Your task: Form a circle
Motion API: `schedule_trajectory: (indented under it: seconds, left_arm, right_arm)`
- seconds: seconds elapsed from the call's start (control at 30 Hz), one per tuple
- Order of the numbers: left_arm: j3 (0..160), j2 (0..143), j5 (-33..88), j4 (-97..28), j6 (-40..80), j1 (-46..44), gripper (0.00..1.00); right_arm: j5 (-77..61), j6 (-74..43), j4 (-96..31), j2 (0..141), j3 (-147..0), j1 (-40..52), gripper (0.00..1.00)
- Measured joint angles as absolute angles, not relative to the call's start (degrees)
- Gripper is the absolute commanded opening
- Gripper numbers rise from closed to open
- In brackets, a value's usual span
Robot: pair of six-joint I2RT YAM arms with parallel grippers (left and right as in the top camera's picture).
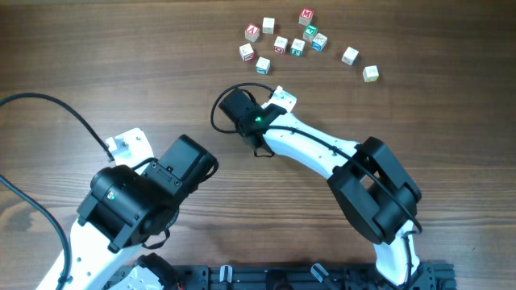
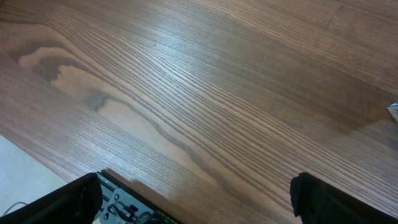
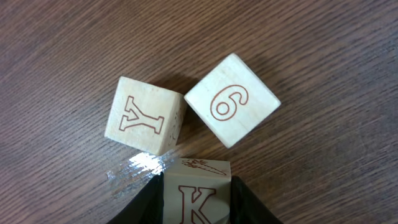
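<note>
Eleven or so loose blocks point(image 1: 280, 43) lie scattered across the upper middle of the overhead frame, in no ring at all. My right gripper point(image 1: 278, 98) reaches up just below them. No blocks show at its tip, so from above I cannot tell which blocks are there. My left gripper sits folded in the lower left, well apart from everything.

From the left wrist, my left gripper point(image 2: 196, 190) stands wide open with nothing between its fingers. Only bare table point(image 2: 186, 93) lies beneath it.

From the right wrist, the cluster of three blocks point(image 3: 186, 134) fills the middle of the frame. The Y block point(image 3: 144, 122) is left of centre and the 6 block point(image 3: 232, 99), turned on its corner, is right of centre, the two all but touching. My right gripper point(image 3: 196, 208) is partly closed around the K block point(image 3: 196, 193) at the bottom edge, a dark finger pressed on each side. Its top edge sits right up against the lower corners of the other two.

I see the risk in that closeness. If I push forward, the K block will wedge between its neighbours and shove them apart or spin them. If I open carelessly, a finger could drag the K block askew. Packed this tight, the three make a clump rather than the start of a circle.
</note>
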State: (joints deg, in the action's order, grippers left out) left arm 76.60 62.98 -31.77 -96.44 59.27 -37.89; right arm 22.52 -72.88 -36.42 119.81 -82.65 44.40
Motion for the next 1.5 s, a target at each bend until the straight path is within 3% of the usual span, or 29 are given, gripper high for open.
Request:
schedule_trajectory:
  seconds: [0.93,1.0,1.13,1.5]
  left_arm:
    - [76.6,62.98,-31.77,-96.44,59.27,-37.89,1.0]
    - [76.6,62.98,-31.77,-96.42,59.27,-37.89,1.0]
    - [76.6,62.98,-31.77,-96.44,59.27,-37.89,1.0]
    - [76.6,62.98,-31.77,-96.42,59.27,-37.89,1.0]
  right_arm:
    - [22.81,-72.84,-35.53,119.94,-82.65,44.4,0.29]
    - [22.83,-72.84,-35.53,119.94,-82.65,44.4,0.36]
    - [23.03,-72.9,-35.46,120.05,-82.65,44.4,0.63]
    - [23.0,-71.96,-34.63,120.07,-82.67,44.4,0.74]
